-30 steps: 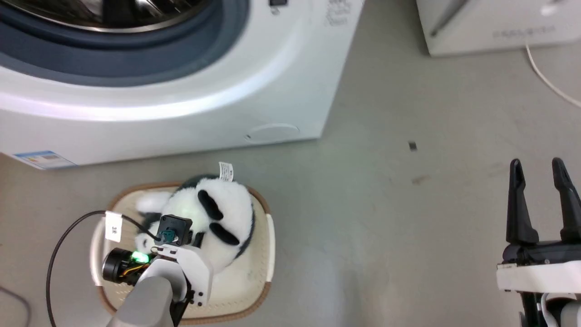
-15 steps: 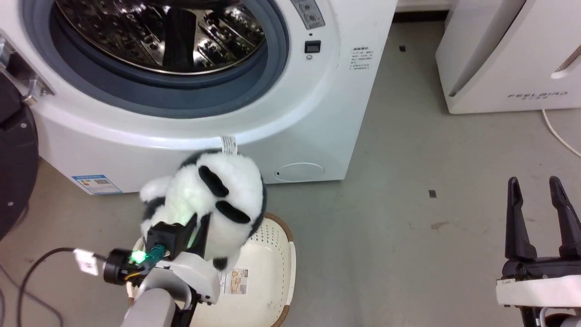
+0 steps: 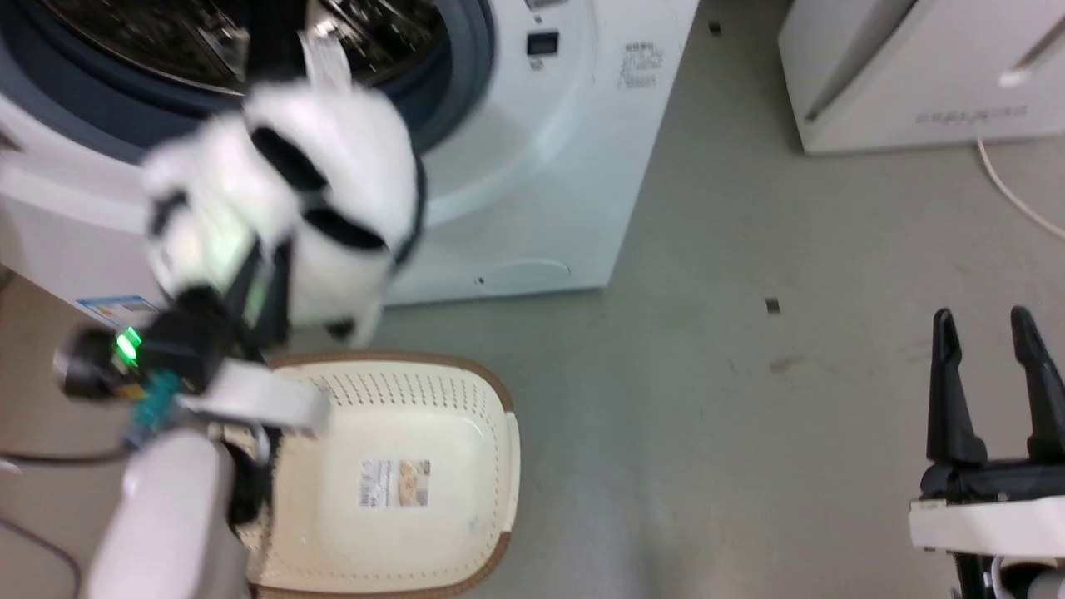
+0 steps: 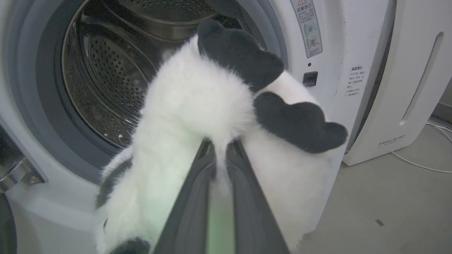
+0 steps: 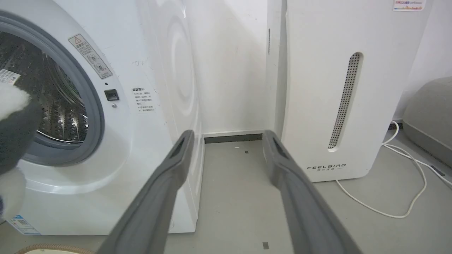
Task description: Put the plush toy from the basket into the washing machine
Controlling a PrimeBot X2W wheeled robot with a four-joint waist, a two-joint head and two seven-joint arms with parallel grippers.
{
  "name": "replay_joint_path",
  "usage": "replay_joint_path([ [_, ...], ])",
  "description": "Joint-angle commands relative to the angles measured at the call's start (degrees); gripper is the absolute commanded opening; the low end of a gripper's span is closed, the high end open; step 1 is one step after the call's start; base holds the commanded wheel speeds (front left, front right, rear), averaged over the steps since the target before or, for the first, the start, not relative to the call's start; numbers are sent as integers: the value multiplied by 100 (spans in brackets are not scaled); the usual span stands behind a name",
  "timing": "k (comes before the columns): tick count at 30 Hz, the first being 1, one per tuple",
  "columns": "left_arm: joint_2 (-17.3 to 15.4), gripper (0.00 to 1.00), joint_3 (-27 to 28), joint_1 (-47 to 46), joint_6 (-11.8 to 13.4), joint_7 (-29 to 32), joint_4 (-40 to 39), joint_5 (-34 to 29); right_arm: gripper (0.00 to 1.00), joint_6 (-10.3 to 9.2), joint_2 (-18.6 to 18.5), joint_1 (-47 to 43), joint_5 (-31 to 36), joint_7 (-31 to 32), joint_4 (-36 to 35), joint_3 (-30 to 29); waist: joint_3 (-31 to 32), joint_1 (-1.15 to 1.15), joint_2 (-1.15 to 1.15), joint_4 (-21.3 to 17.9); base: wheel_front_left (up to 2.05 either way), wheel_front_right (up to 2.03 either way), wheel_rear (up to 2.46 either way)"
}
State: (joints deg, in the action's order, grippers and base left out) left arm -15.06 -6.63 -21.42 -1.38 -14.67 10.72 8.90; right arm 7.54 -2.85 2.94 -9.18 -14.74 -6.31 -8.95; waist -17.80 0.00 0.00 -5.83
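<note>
My left gripper (image 3: 262, 274) (image 4: 219, 146) is shut on the fluffy white and black plush toy (image 3: 316, 179) (image 4: 197, 116) and holds it in the air before the washing machine's (image 3: 532, 158) (image 4: 328, 42) open drum mouth (image 4: 106, 77). The toy's tag (image 3: 324, 58) points toward the drum. A bit of the toy (image 5: 14, 127) shows at the left edge of the right wrist view. Below it the cream basket (image 3: 466, 399) sits on the floor with its bottom sticker showing. My right gripper (image 3: 986, 324) (image 5: 227, 139) stands open at the lower right, holding nothing.
A white FEELBIRD appliance (image 3: 923, 75) (image 5: 335, 88) stands right of the washer (image 5: 148, 106), with a white cable (image 3: 1011, 187) (image 5: 388, 208) across the grey floor. The dark glass door's hinge (image 4: 17, 173) sits at the washer's left. A grey rounded object (image 5: 427, 116) lies at far right.
The left gripper has lifted the plush toy out of the basket and up toward the drum opening. The head camera has shifted too. The right gripper stayed still.
</note>
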Motion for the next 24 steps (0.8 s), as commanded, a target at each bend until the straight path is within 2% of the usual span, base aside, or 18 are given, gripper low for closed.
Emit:
replay_joint_path([
  [1,-75,0,67,-255,-25,-32,-77,-39,100,-5,-3,125,-58,-26,-48,8,-281,0,0,-153,0,0,0],
  [7,-555,0,232,-1453,-186,157,-14,-100,100,-5,-3,441,-210,-26,-174,72,-1024,0,0,-451,0,0,0],
  [14,-1305,0,366,-3260,-365,651,438,-226,100,-5,-3,784,-456,-26,-341,148,-1909,0,0,-816,0,0,0],
  [24,-2114,0,-111,-5627,-548,1226,1584,-680,100,-5,-3,1064,-734,-26,-359,441,-2913,0,0,-1197,0,0,0],
])
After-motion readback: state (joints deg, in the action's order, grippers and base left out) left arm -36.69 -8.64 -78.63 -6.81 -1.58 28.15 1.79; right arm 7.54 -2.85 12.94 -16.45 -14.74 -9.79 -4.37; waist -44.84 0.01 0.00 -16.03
